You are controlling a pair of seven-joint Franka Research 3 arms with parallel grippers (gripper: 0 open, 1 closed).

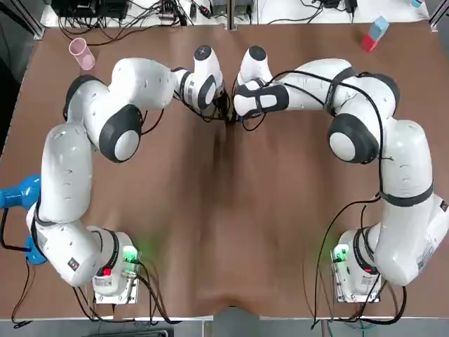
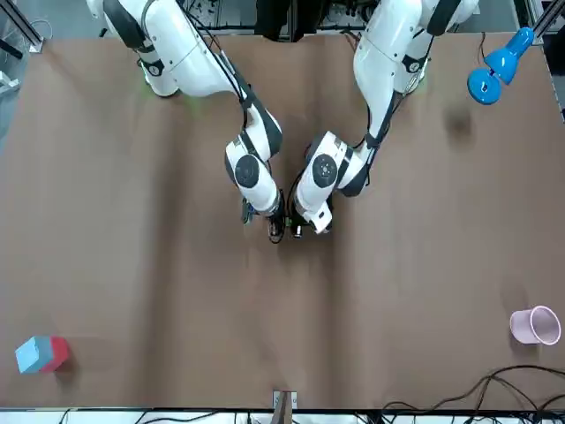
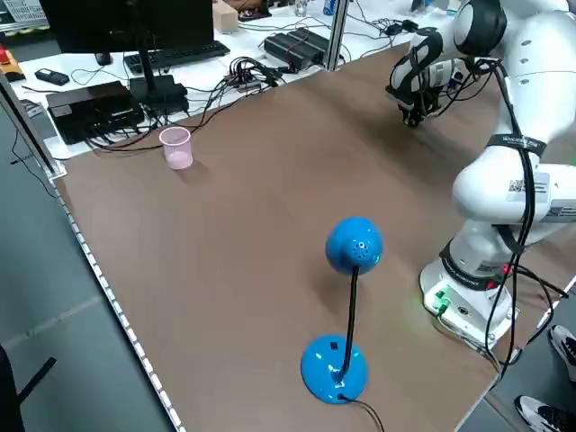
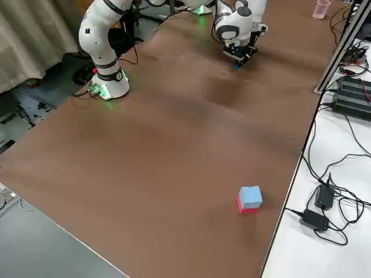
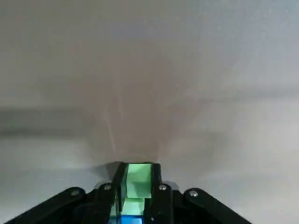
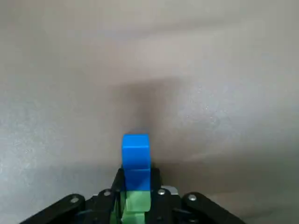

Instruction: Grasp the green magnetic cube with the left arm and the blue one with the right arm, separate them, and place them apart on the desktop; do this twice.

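Observation:
Both arms meet over the far middle of the brown table. In the left wrist view my left gripper is shut on the green cube, and a blue edge shows just behind it. My right gripper is shut on the blue cube, with the green cube pressed against it, so the two cubes are still joined. From overhead the left gripper and the right gripper stand almost touching, and the wrists hide the cubes.
A pink cup stands at the far left corner. A light-blue and red block lies at the far right. A blue desk lamp stands at the left edge. Cables and gear lie beyond the far edge.

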